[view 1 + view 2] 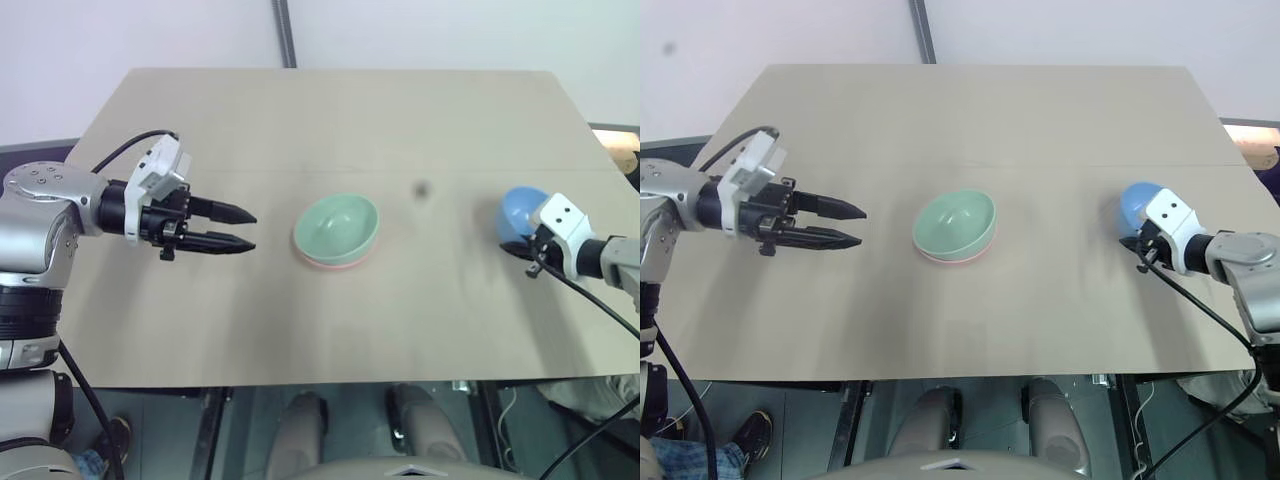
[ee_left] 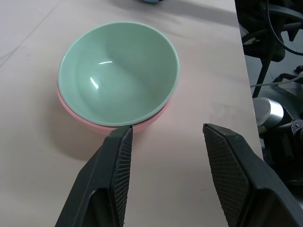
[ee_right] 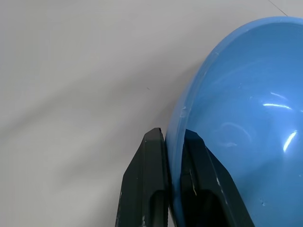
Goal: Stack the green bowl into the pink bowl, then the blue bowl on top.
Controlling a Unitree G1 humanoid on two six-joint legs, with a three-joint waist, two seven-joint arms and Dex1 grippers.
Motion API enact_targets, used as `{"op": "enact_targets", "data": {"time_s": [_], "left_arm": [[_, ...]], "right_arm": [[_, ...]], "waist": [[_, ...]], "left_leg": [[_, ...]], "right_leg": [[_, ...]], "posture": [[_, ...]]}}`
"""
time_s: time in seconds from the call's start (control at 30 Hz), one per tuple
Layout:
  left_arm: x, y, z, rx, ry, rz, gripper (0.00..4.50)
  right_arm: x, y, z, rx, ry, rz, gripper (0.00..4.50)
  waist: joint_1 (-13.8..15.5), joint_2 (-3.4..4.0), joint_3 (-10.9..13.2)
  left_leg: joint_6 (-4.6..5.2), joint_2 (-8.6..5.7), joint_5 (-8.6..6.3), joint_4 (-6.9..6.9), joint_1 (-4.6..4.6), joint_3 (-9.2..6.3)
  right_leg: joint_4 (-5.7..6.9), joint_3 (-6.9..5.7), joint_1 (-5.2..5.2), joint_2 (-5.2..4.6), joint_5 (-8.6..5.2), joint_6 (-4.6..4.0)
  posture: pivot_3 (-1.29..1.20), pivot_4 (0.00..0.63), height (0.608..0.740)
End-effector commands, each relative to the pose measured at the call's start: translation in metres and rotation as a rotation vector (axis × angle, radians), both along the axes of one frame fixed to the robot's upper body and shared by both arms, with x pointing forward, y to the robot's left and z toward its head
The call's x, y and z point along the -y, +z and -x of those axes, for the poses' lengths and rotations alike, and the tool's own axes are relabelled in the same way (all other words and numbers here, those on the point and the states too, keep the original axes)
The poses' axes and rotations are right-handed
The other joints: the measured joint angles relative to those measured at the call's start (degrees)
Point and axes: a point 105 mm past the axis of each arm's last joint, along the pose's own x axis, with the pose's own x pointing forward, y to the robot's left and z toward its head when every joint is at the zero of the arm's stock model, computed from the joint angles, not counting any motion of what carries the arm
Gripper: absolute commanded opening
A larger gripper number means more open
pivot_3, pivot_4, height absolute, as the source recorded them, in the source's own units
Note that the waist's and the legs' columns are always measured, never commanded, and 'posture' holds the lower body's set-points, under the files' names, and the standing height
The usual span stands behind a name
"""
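Now the round sky-blue plastic bowl is pinched at its rim by the right gripper; the left gripper is spread beside the mint-green plastic bowl, nested in the salmon-pink plastic bowl.

green bowl in pink bowl — table centre

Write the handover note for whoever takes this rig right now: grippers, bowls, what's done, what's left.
Left gripper: jaws open, empty, hovering over the table to the left of the stack, pointing at it.
Right gripper: jaws shut on the rim of the blue bowl, at the table's right side.
Green bowl sits nested in the pink bowl at mid-table, slightly tilted.
Done: green into pink.
Left: carry the blue bowl over and set it into the green one, then release.
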Motion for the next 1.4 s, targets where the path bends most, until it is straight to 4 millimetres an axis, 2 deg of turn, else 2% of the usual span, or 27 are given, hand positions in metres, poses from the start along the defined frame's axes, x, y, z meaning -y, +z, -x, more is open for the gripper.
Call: {"op": "enact_targets", "data": {"time_s": [0.03, 0.23, 0.37, 0.5, 0.67, 0.8, 0.87, 0.9, 0.93, 0.97, 1.0, 1.03, 1.07, 1.13, 1.27, 1.4], "left_arm": [[-0.004, 0.010, 0.004, 0.038, 0.003, -0.009, 2.51], [-0.008, 0.007, 0.007, 0.031, 0.009, -0.022, 2.51], [-0.009, 0.007, 0.007, 0.031, 0.015, -0.022, 2.51], [-0.010, 0.006, 0.006, 0.030, 0.020, -0.023, 2.51], [-0.012, 0.005, 0.006, 0.029, 0.021, -0.023, 2.51], [-0.013, 0.005, 0.006, 0.031, 0.027, -0.025, 2.51], [-0.015, 0.006, 0.007, 0.032, 0.032, -0.027, 2.51], [-0.016, 0.006, 0.008, 0.034, 0.037, -0.027, 2.51], [-0.016, 0.006, 0.008, 0.035, 0.040, -0.027, 2.51], [-0.017, 0.006, 0.008, 0.035, 0.043, -0.029, 2.51], [-0.018, 0.006, 0.008, 0.035, 0.045, -0.029, 2.51], [-0.018, 0.006, 0.008, 0.035, 0.047, -0.026, 2.51], [-0.018, 0.006, 0.008, 0.035, 0.048, -0.025, 2.51], [-0.019, 0.005, 0.008, 0.036, 0.049, -0.026, 2.51], [-0.019, 0.005, 0.007, 0.035, 0.048, -0.025, 2.51], [-0.018, 0.004, 0.009, 0.027, 0.041, -0.024, 2.51]], "right_arm": [[-0.025, 0.030, -0.008, 0.116, 0.106, -0.007, 0.24], [-0.104, 0.074, -0.008, 0.254, 0.357, -0.071, 0.24], [-0.152, 0.095, 0.008, 0.301, 0.538, -0.109, 0.24], [-0.183, 0.096, 0.021, 0.295, 0.671, -0.108, 0.24], [-0.205, 0.079, 0.028, 0.249, 0.747, -0.078, 0.24], [-0.215, 0.066, 0.026, 0.259, 0.787, -0.015, 0.24], [-0.217, 0.062, 0.026, 0.253, 0.801, 0.016, 0.96], [-0.218, 0.062, 0.026, 0.251, 0.806, 0.022, 1.07], [-0.218, 0.061, 0.026, 0.250, 0.809, 0.025, 1.67], [-0.220, 0.063, 0.026, 0.264, 0.814, 0.021, 1.90], [-0.222, 0.065, 0.026, 0.275, 0.816, 0.014, 2.42], [-0.224, 0.069, 0.027, 0.295, 0.820, 0.000, 2.68], [-0.226, 0.073, 0.027, 0.310, 0.818, -0.018, 3.23], [-0.228, 0.084, 0.029, 0.308, 0.812, -0.074, 4.05], [-0.221, 0.114, 0.032, 0.261, 0.775, -0.238, 4.05], [-0.188, 0.123, 0.032, 0.163, 0.725, -0.314, 4.05]], "waist": [[-0.1, 0.02, 0.0], [-0.3, 0.07, 0.0], [0.2, 0.07, 0.0], [0.5, 0.06, 0.0], [0.3, 0.06, 0.0], [0.1, 0.06, 0.0], [0.0, 0.06, 0.0], [0.0, 0.06, 0.0], [0.1, 0.07, 0.0], [0.1, 0.06, 0.0], [0.1, 0.06, 0.0], [0.1, 0.06, 0.0], [0.1, 0.06, 0.0], [0.1, 0.06, 0.0], [0.1, 0.06, 0.0], [0.5, 0.06, 0.0]], "left_leg": [[0.00, 0.00, 0.00, 0.00, 0.00, 0.00], [0.00, 0.04, 0.00, -0.03, -0.04, 0.00], [0.00, 0.04, 0.00, -0.04, -0.11, -0.01], [0.00, 0.02, 0.00, -0.03, -0.16, -0.03], [0.00, 0.02, 0.00, -0.03, -0.13, -0.04], [0.00, 0.03, 0.00, -0.03, -0.14, -0.03], [0.00, 0.03, 0.00, -0.03, -0.13, -0.03], [0.00, 0.03, 0.00, -0.03, -0.13, -0.03], [0.00, 0.03, 0.00, -0.04, -0.13, -0.04], [0.00, 0.03, 0.00, -0.04, -0.13, -0.04], [0.00, 0.03, 0.00, -0.04, -0.13, -0.04], [0.00, 0.03, 0.00, -0.04, -0.13, -0.04], [0.00, 0.03, 0.00, -0.03, -0.13, -0.04], [0.00, 0.03, 0.00, -0.04, -0.13, -0.04], [0.00, 0.03, 0.00, -0.04, -0.13, -0.05], [0.00, 0.02, 0.00, -0.03, -0.15, -0.06]], "right_leg": [[0.00, 0.00, 0.00, 0.00, 0.00, 0.00], [0.05, 0.02, -0.12, 0.04, 0.00, 0.00], [-0.02, 0.00, -0.13, 0.02, 0.00, 0.00], [-0.05, -0.06, -0.13, -0.02, 0.00, 0.00], [0.00, -0.07, -0.12, -0.01, 0.00, -0.01], [0.00, -0.06, -0.14, -0.01, 0.00, -0.01], [0.00, -0.06, -0.14, -0.01, 0.00, -0.01], [0.00, -0.06, -0.14, -0.01, 0.00, -0.01], [0.00, -0.06, -0.15, 0.00, 0.00, -0.01], [0.01, -0.07, -0.15, 0.00, 0.00, -0.01], [0.00, -0.06, -0.15, 0.00, 0.00, -0.01], [0.01, -0.07, -0.15, 0.00, 0.00, -0.01], [0.00, -0.07, -0.15, 0.00, 0.00, -0.01], [0.01, -0.07, -0.15, 0.00, 0.00, -0.01], [0.02, -0.07, -0.15, 0.00, 0.00, -0.02], [-0.02, -0.09, -0.13, -0.03, 0.01, -0.02]], "posture": [[0.00, 0.150, 0.740], [0.00, 0.150, 0.740], [0.00, 0.150, 0.740], [0.00, 0.150, 0.740], [0.00, 0.150, 0.740], [0.00, 0.150, 0.740], [0.00, 0.150, 0.740], [0.00, 0.150, 0.740], [0.00, 0.150, 0.740], [0.00, 0.150, 0.740], [0.00, 0.150, 0.740], [0.00, 0.150, 0.740], [0.00, 0.150, 0.740], [0.00, 0.150, 0.740], [0.00, 0.150, 0.740], [0.00, 0.150, 0.740]]}}
